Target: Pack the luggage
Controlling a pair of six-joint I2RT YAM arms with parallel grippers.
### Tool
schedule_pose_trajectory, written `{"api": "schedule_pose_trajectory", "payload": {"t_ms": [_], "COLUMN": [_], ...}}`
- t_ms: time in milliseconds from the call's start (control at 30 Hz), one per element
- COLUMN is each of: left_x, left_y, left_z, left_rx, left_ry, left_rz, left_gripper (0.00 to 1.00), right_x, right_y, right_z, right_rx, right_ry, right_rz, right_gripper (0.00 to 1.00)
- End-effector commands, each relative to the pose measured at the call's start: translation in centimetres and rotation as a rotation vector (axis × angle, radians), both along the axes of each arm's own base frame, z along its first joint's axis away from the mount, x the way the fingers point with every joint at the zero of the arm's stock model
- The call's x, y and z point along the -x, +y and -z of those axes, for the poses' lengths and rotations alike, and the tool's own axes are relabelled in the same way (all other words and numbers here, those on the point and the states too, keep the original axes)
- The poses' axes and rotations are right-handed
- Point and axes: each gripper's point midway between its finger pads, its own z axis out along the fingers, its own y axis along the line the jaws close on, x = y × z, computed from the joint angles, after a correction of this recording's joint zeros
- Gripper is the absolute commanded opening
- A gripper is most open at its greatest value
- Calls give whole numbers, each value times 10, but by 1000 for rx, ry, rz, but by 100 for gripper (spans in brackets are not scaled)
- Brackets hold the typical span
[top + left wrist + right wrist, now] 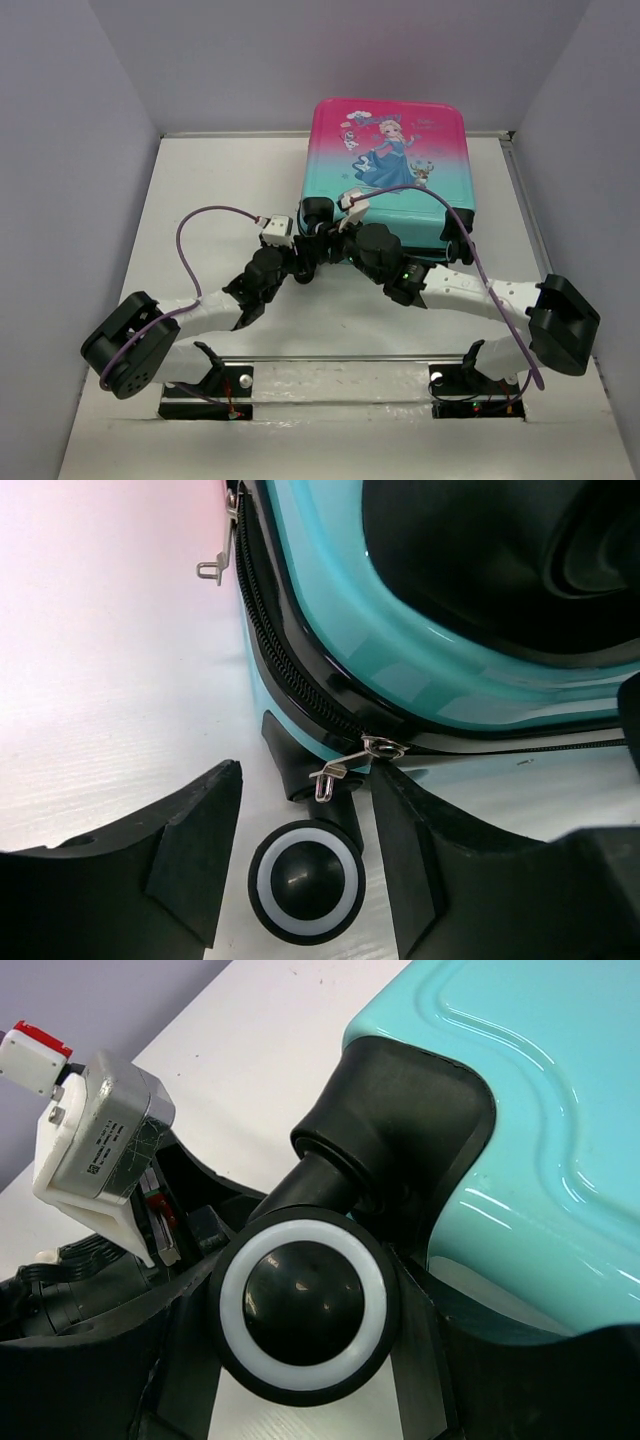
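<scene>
Lying closed and flat on the counter, upper centre, the luggage looks stiff, glossy and likely slippery, probably light. Left fingers are spread beside a corner wheel and zipper pull. Right fingers are spread astride a wheel. These protrusions should offer a surer hold than the shell.

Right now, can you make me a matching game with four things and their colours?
Things:
1. wheel
2. zipper pull
3. cable
4. suitcase

Colours:
A. purple
B. pink and teal
C. silver
D. black with a white ring

Pairs: 1-D, 2-C, 3-A, 4-B.
</scene>
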Motion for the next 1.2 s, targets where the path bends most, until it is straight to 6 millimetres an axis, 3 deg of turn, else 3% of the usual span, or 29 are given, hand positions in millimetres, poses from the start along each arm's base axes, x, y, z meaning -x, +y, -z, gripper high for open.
{"api": "schedule_pose_trajectory", "payload": {"t_ms": [0,67,200,467,600,667,800,933,1100,1167], "left_x": [3,6,16,32,40,37,8,-19,-23,-25], "left_y": [-35,-37,-43,-43,-50,-46,-32,-24,-19,-14], "left_z": [-59,-57,-56,-53,-46,-46,-60,-63,-68,-71], "left_rx": [110,100,96,80,48,34,20,-3,37,44], "left_ry": [-173,-174,-171,-148,-119,-121,-155,-157,-182,-189], "left_rz": [154,183,250,311,380,356,231,161,131,105], "left_gripper": [64,54,51,78,80,80,80,71,33,22], "right_x": [17,18,17,17,15,15,20,27,36,36], "right_y": [12,14,14,11,9,10,18,16,14,13], "right_z": [-74,-73,-72,-71,-68,-68,-65,-67,-65,-58], "right_rx": [-222,-220,-215,-211,-203,-204,-208,-222,-232,-223], "right_ry": [-105,-102,-101,-101,-101,-98,-82,-79,-67,-57], "right_rz": [-74,-78,-74,-68,-52,-55,-102,-126,-161,-157], "right_gripper": [7,7,7,7,7,7,7,7,7,7]}}
